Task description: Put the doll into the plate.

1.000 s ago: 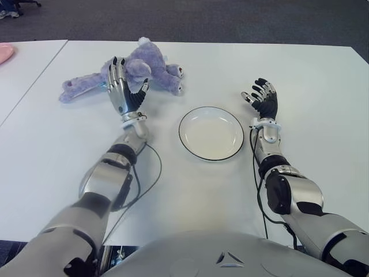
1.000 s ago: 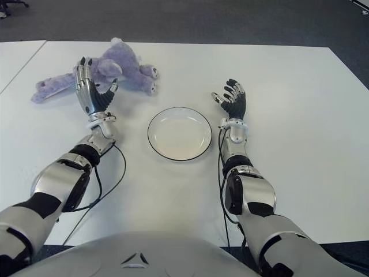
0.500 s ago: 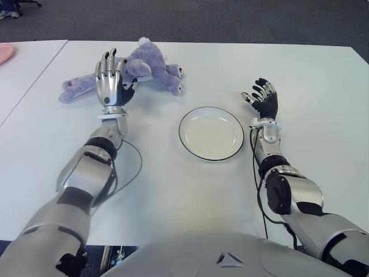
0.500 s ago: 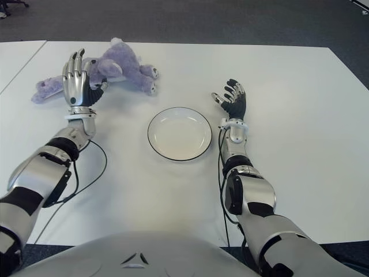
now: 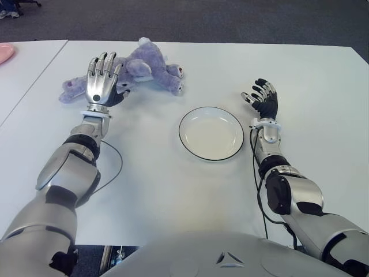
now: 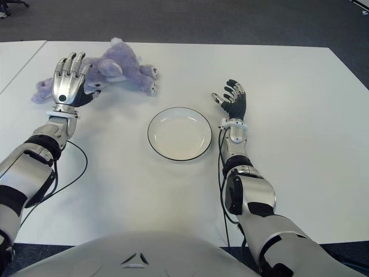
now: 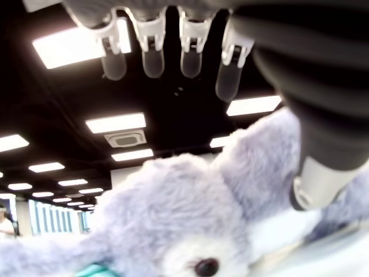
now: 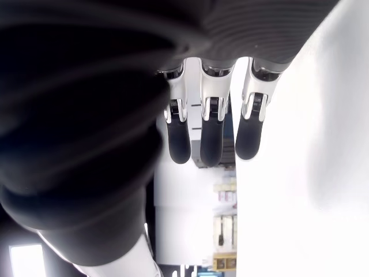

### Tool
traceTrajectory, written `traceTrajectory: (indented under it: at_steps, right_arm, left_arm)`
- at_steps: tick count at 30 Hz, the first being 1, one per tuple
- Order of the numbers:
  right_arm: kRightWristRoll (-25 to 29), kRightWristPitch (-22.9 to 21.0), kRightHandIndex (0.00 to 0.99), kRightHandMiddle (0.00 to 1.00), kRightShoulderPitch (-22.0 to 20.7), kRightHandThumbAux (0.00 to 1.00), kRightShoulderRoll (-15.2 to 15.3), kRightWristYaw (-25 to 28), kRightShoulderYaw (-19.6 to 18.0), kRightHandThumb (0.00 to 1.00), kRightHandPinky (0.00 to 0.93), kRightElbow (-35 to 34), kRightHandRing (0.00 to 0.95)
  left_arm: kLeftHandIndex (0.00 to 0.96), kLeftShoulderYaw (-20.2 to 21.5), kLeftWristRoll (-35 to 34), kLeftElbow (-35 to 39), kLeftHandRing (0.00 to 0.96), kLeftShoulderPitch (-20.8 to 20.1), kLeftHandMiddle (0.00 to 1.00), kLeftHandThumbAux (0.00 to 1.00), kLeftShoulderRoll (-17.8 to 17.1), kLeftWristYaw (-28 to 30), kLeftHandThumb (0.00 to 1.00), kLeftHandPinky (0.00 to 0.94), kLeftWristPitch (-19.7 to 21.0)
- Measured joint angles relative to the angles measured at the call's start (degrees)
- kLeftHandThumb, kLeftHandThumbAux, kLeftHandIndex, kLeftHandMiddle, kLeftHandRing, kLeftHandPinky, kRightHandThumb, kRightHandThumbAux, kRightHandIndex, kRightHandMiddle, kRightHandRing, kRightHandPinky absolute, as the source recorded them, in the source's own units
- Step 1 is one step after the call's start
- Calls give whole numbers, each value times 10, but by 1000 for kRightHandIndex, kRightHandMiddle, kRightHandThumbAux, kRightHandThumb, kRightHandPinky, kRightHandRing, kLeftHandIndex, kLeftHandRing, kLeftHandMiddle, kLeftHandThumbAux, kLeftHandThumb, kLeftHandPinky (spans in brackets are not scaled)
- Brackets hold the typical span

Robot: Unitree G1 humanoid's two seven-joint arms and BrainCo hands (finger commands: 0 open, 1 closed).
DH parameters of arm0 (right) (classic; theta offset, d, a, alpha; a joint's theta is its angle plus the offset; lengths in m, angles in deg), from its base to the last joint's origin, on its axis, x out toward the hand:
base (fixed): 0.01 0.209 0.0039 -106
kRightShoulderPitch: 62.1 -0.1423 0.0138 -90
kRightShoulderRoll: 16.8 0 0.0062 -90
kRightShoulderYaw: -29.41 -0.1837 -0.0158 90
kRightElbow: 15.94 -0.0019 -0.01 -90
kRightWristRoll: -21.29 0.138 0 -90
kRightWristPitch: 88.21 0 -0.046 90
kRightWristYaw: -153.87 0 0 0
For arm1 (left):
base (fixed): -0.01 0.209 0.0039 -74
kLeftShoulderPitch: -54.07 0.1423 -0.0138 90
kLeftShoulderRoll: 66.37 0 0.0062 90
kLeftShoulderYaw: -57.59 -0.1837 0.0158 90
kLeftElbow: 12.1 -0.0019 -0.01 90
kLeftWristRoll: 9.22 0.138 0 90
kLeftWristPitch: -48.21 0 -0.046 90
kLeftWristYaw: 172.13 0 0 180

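A purple plush doll [image 5: 147,70] lies on its side at the far left of the white table [image 5: 173,190]. My left hand [image 5: 101,81] hovers at the doll's head, back of the hand toward the camera, fingers spread and holding nothing. In the left wrist view the doll [image 7: 190,231] fills the lower half, with the ceiling beyond the straight fingertips [image 7: 153,63]. A white plate [image 5: 211,133] with a dark rim sits empty at the table's centre. My right hand [image 5: 262,98] shows to the right of the plate, upright, fingers relaxed and empty.
A second white table [image 5: 23,69] adjoins on the left, with a pink object [image 5: 4,52] at its far edge. Dark carpet lies beyond the tables. A black cable [image 5: 109,167] loops beside my left forearm.
My left hand has swung leftward and turned palm-forward, from beside the doll's belly to its head. The doll, plate and right hand have not moved.
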Motion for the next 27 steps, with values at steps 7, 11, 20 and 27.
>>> traceTrajectory:
  at_steps: [7, 11, 20, 27]
  right_arm:
    - [0, -2, 220, 223, 0, 954, 0, -2, 0, 202, 245, 0, 217]
    - [0, -2, 228, 227, 0, 954, 0, -2, 0, 229, 256, 0, 223]
    - [0, -2, 252, 232, 0, 948, 0, -2, 0, 253, 258, 0, 230]
    - [0, -2, 256, 233, 0, 946, 0, -4, 0, 258, 265, 0, 232]
  left_arm:
    - [213, -42, 37, -4, 0, -16, 0, 647, -10, 2, 107, 0, 29]
    - [198, -60, 51, -9, 0, -23, 0, 643, -12, 5, 57, 0, 44]
    - [176, -86, 71, -12, 0, -40, 0, 647, -13, 27, 24, 0, 65]
    - [133, -101, 72, -13, 0, -57, 0, 625, -6, 44, 9, 0, 66]
